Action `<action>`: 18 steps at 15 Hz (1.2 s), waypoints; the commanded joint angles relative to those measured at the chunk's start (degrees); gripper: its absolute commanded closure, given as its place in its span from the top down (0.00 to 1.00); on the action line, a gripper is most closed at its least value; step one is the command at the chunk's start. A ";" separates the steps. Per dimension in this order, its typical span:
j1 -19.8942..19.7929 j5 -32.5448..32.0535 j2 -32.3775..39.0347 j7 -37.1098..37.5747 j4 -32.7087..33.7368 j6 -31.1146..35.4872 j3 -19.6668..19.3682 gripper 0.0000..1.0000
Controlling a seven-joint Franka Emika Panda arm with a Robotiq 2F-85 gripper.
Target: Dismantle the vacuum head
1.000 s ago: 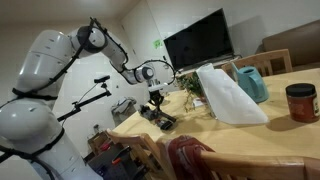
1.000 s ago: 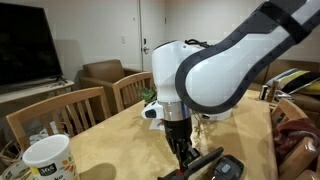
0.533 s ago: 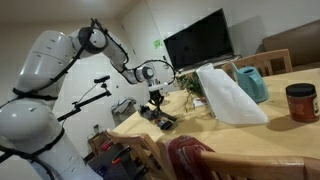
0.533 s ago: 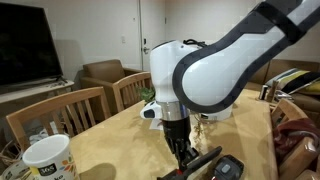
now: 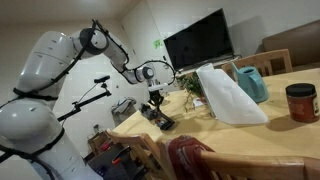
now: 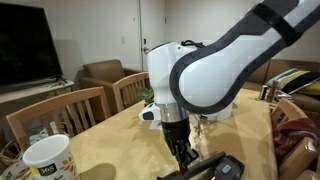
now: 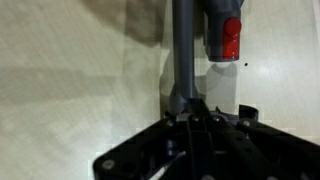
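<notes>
Wrist view: the gripper (image 7: pixel 188 128) sits over the end of a grey tube (image 7: pixel 183 50), beside a red catch (image 7: pixel 231 38). The jaws are shut. The vacuum head (image 6: pixel 204 164) lies on the table (image 6: pixel 110 140), directly under the gripper. Over the last second the arm barely moved. The head appears still attached, so separation has probably only just begun.

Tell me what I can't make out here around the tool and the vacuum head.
1. Tool grip: in the wrist view its dark parts blend together at the bottom edge, so whether the shut jaws hold something thin is unclear.
2. Vacuum head: in an exterior view the bottom edge cuts it off and the tool covers one end.
3. Seams or latches: in an exterior view the head is too small and dark to show any.
</notes>
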 commanded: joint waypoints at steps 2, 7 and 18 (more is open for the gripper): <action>1.05 -1.20 2.70 1.76 2.82 -2.72 -0.67 0.00; 1.30 -1.22 3.72 2.00 4.03 -3.91 -0.78 0.00; 0.35 -0.75 2.35 4.32 0.94 -2.99 -0.88 0.00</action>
